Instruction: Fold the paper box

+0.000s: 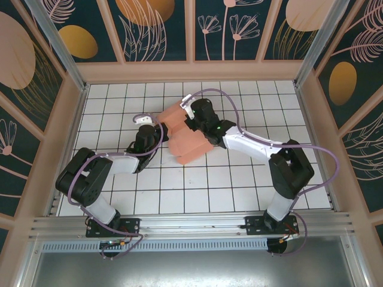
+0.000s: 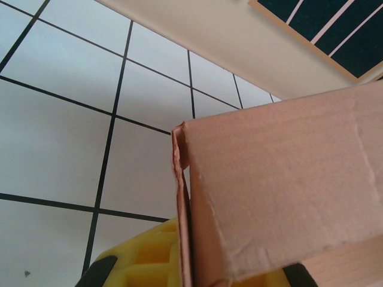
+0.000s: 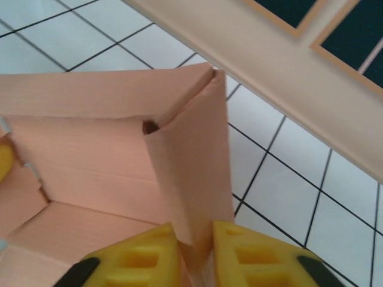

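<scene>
While right hand (image 3: 194,242) pinches paper box (image 3: 102,149) wall, near-closed

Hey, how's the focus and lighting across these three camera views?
Top external: evenly lit and sharp. Left wrist: the salmon-pink cardboard box is crisp, its grain showing. Right wrist: softer, the box wall blurring toward the right gripper.

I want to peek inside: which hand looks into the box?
The right hand faces an inner corner of the box; the left hand faces a flat wall.
</scene>
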You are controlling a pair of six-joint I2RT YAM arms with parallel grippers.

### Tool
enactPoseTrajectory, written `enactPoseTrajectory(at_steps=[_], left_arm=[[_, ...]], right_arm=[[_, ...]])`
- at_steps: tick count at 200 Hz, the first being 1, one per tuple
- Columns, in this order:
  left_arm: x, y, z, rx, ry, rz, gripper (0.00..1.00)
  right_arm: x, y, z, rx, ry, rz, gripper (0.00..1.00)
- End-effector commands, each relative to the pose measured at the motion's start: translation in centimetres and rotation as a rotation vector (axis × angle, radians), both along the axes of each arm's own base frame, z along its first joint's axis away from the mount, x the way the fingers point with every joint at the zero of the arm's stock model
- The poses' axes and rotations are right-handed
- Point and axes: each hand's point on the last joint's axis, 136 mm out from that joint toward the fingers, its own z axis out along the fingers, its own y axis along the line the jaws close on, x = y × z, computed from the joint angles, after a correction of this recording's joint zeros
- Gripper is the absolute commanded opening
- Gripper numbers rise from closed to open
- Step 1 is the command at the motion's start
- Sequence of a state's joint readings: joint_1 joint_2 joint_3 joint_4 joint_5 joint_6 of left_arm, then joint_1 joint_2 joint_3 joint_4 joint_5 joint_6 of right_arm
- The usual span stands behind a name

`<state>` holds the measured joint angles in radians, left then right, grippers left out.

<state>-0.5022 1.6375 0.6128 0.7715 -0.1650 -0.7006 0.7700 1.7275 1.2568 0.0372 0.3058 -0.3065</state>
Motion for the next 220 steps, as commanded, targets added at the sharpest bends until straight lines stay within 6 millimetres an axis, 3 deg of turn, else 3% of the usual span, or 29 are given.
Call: enactPoseTrajectory(at_steps=[1, 42, 80, 108, 138, 156, 206, 216, 220], left_arm=[[0.0, -2.6, 2.9, -0.068, -0.08, -0.101, 0.0], [0.1, -2.8, 2.8, -0.071, -0.077, -0.109, 0.0], [0.1, -3.0, 2.7, -0.073, -0.074, -0.114, 0.0], [0.1, -2.9, 2.7, -0.071, -0.073, -0.112, 0.0], [0.1, -2.9, 2.8, -0.072, -0.074, -0.112, 0.0], [0.1, -2.9, 2.7, -0.07, -0.071, -0.112, 0.0], [0.0, -2.8, 2.7, -0.068, -0.072, -0.108, 0.0], [0.0, -2.8, 2.6, -0.068, -0.07, -0.109, 0.0], [0.1, -2.8, 2.6, -0.067, -0.07, -0.107, 0.0]], right_arm=[[0.9, 0.8, 1.2, 0.023, -0.06, -0.047, 0.13], [1.0, 0.7, 1.0, 0.006, -0.074, -0.06, 0.1], [1.4, 0.9, 1.2, -0.044, -0.148, -0.111, 0.21], [1.6, 1.4, 1.3, -0.057, -0.175, -0.125, 0.23], [2.0, 1.5, 1.1, -0.129, -0.227, -0.174, 0.17], [2.1, 1.4, 0.9, -0.176, -0.267, -0.212, 0.0], [1.9, 1.5, 0.7, -0.208, -0.289, -0.251, 0.0], [1.9, 1.5, 0.9, -0.202, -0.288, -0.254, 0.22], [2.0, 1.5, 0.9, -0.2, -0.288, -0.256, 0.26]])
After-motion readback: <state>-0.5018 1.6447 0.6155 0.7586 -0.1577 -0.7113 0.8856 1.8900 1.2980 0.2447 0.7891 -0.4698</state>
